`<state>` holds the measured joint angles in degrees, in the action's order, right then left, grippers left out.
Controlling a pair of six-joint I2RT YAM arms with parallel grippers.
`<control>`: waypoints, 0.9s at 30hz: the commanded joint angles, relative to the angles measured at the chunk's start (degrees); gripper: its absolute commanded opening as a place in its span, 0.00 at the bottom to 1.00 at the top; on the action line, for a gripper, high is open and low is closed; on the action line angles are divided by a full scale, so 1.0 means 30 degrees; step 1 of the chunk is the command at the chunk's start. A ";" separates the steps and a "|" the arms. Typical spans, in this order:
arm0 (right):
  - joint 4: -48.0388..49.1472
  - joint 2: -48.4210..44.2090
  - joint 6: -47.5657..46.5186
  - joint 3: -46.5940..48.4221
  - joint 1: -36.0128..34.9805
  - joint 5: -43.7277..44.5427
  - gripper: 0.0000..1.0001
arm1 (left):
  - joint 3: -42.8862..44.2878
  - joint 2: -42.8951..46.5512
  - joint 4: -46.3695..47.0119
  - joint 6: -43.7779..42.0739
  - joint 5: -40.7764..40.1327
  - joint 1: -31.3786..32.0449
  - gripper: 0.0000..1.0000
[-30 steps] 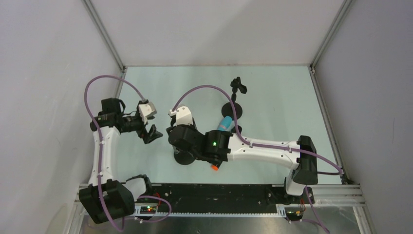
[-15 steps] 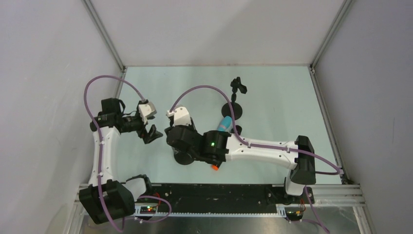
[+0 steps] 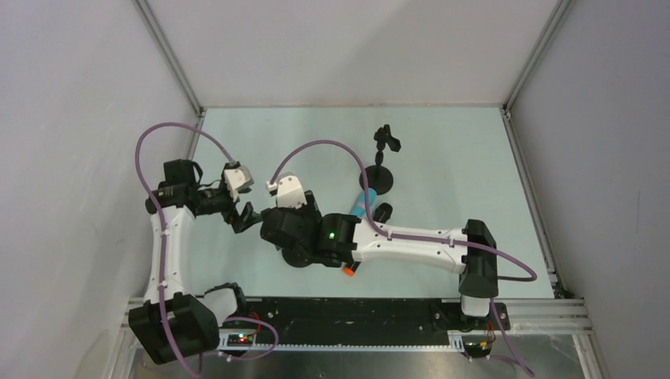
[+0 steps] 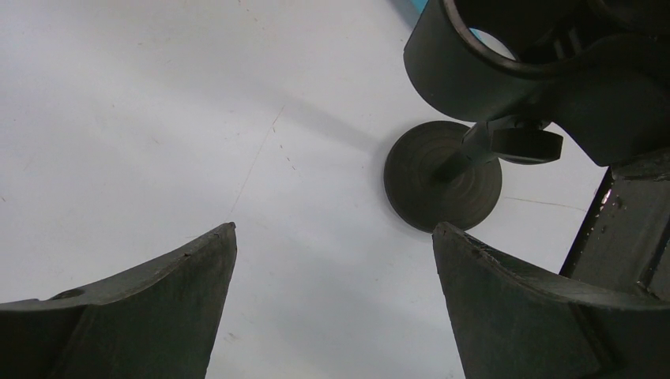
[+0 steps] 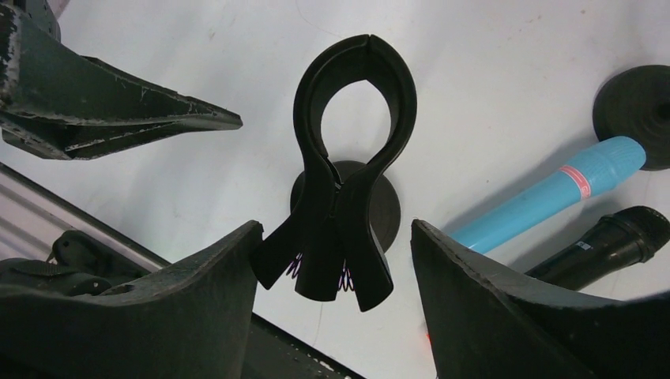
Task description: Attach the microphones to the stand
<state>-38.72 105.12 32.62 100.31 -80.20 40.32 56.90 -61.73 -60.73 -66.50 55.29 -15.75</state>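
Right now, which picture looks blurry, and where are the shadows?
Left wrist view: the clamp right by the camera looks dark and a bit soft, and a grey shadow stretches across the table to the stand base. Right wrist view: the clamp is sharp, and the turquoise microphone drops a pale shadow beside it. Top view: even light, only faint shadows.

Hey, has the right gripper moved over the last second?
Yes. In the top view the right gripper has shifted left, away from the far stand's round base and closer to the left gripper.
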 commanded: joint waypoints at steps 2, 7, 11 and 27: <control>0.0933 -0.0778 0.0538 -0.0125 -0.0080 0.0790 0.68 | -0.0142 0.0421 -0.0017 -0.0364 0.0627 -0.0256 0.98; 0.1136 -0.1102 0.0802 -0.0818 -0.0010 0.0263 0.46 | -0.0093 0.0433 -0.0010 -0.0436 0.0487 -0.0279 0.98; 0.1611 -0.1768 0.0474 -0.1652 0.0079 -0.0329 0.14 | -0.0106 0.0477 -0.0001 -0.0443 0.0489 -0.0392 0.98; 0.5540 -0.5749 -0.8487 -0.5827 0.2730 -0.8892 0.00 | 0.0193 0.0302 -0.0001 -0.0430 0.0905 -0.0743 0.98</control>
<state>-25.71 90.26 14.98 82.37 -71.88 19.38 56.90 -61.71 -60.73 -66.54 55.75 -17.21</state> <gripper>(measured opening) 0.578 0.983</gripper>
